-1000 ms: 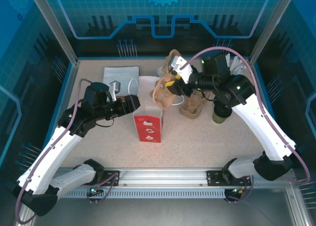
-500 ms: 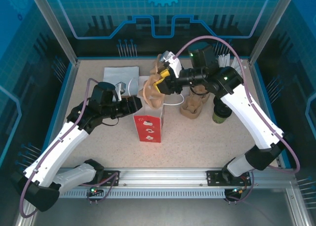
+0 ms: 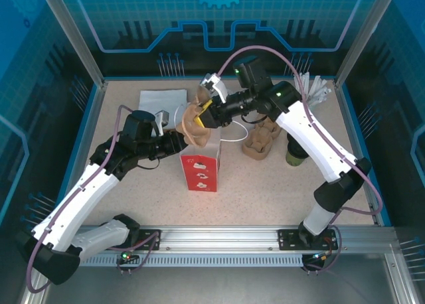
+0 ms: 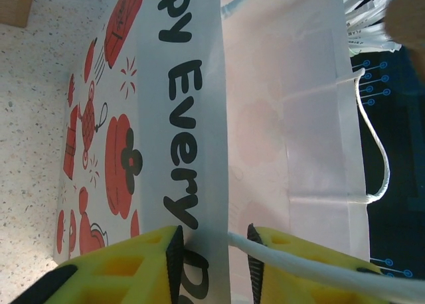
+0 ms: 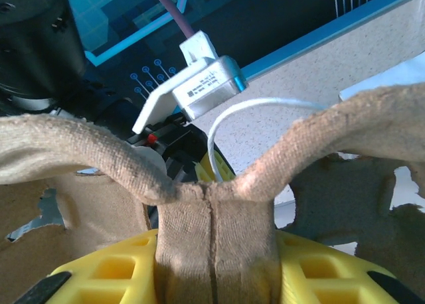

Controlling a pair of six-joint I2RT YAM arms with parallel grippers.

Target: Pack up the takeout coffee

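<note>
Through the top camera, the right gripper (image 3: 204,111) is clamped on a brown moulded-pulp carrier (image 3: 192,126). The carrier hangs over the mouth of the red-and-white paper bag (image 3: 199,171) and hides it from me. The left gripper (image 3: 178,140) sits at the bag's upper edge, on the side away from the right fingers. A second pulp carrier (image 3: 259,141) lies on the speckled table (image 3: 265,184). A pale folded napkin (image 3: 163,98) lies beyond the left fingers, and a pot of white sticks (image 3: 315,88) stands at the far right. The dark green cup (image 3: 295,152) stands on the table just beside the second carrier. It is well apart from both pairs of fingers, back along the right arm and partly under its forearm (I see only part of it).

On the left wrist camera, my yellow fingers (image 4: 119,271) stand a little apart, one on each side of the bag's (image 4: 179,118) folded edge and one strand of its white cord handle (image 4: 378,164). I cannot tell whether the pads actually pinch the paper. The paper is smooth, printed with red figures and black letters.

On the right wrist camera, the yellow fingers (image 5: 99,277) press against both sides of the held carrier's (image 5: 212,218) central ridge. The pulp is rough and fibrous, with two arms curving outward. The cord loop (image 5: 252,108) and the table (image 5: 372,58) lie beyond.
</note>
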